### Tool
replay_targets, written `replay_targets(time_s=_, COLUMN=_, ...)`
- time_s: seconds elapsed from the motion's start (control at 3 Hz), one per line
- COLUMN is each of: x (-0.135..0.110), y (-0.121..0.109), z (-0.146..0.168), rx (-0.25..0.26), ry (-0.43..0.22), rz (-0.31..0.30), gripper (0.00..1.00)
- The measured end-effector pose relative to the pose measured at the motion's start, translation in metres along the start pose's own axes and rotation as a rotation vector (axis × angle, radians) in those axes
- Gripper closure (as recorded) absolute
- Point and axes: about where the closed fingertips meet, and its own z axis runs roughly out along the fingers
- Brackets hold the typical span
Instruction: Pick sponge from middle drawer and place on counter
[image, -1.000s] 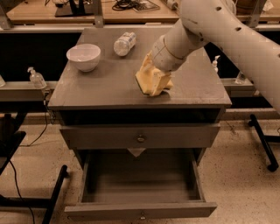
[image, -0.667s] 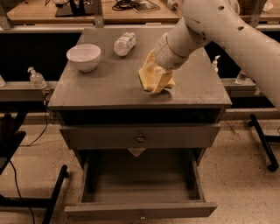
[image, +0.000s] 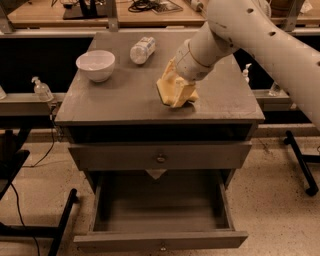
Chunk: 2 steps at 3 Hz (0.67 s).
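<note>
My gripper (image: 176, 87) is over the right middle of the counter (image: 120, 102), pointing down. Its pale yellow fingers are opening on the yellow sponge (image: 172, 96). The sponge's lower edge is at or touching the counter surface. The middle drawer (image: 160, 212) is pulled open below, and its grey box interior shows nothing inside. The white arm reaches in from the upper right and hides part of the counter's back right.
A white bowl (image: 95, 64) stands at the counter's back left. A plastic bottle (image: 142, 49) lies on its side at the back middle. A closed drawer front with a round knob (image: 161, 159) sits above the open drawer. A wooden table (image: 45, 14) stands behind.
The gripper with the sponge has shifted only slightly over the counter, lifting a touch and coming back down. The drawer, bowl and bottle have not moved.
</note>
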Motion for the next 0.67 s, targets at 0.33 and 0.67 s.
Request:
replay_targets(time_s=0.33, x=-0.0008, y=0.0006, z=0.0022, rx=-0.003, ry=-0.002, rz=-0.001, gripper=0.20)
replay_targets(time_s=0.67, x=-0.0039, y=0.0010, z=0.0033, rx=-0.010, ry=0.006, rz=-0.019, gripper=0.01)
